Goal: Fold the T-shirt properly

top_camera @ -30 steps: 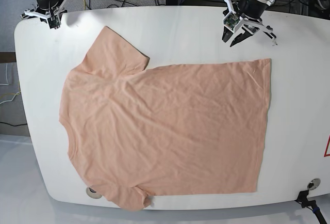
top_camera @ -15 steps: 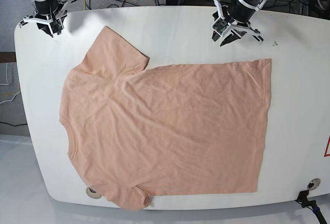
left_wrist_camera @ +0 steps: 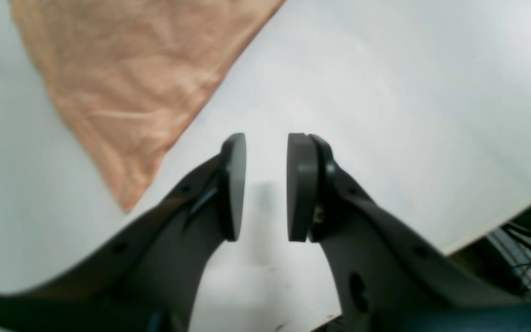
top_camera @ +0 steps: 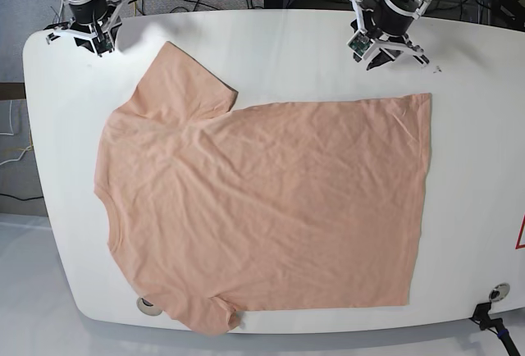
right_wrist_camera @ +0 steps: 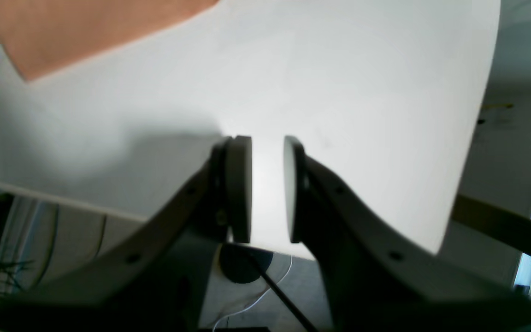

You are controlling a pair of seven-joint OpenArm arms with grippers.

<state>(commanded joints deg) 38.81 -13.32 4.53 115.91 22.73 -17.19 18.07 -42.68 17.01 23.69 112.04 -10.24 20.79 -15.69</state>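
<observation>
the t-shirt (top_camera: pixel 262 200) is being seen lying flat and wrinkled across the white table (top_camera: pixel 295 44), its neck toward the base view's left and its hem toward the right, with one sleeve (top_camera: pixel 184 85) reaching up toward the far edge and the other hanging slightly over the near edge. nothing is being gripped by either arm. the left gripper (top_camera: pixel 385 48) is being held over bare table near the far edge, close to the hem's far corner but apart from the cloth; in its wrist view its pads (left_wrist_camera: pixel 233 184) are being kept a narrow gap apart, with only table showing between them and a corner of the shirt (left_wrist_camera: pixel 127 92) off to one side. the right gripper (top_camera: pixel 86 36) is being held at the table's far left corner, near the upper sleeve but not touching it; its pads (right_wrist_camera: pixel 240 184) are likewise being kept slightly parted, empty, over the table's edge.
</observation>
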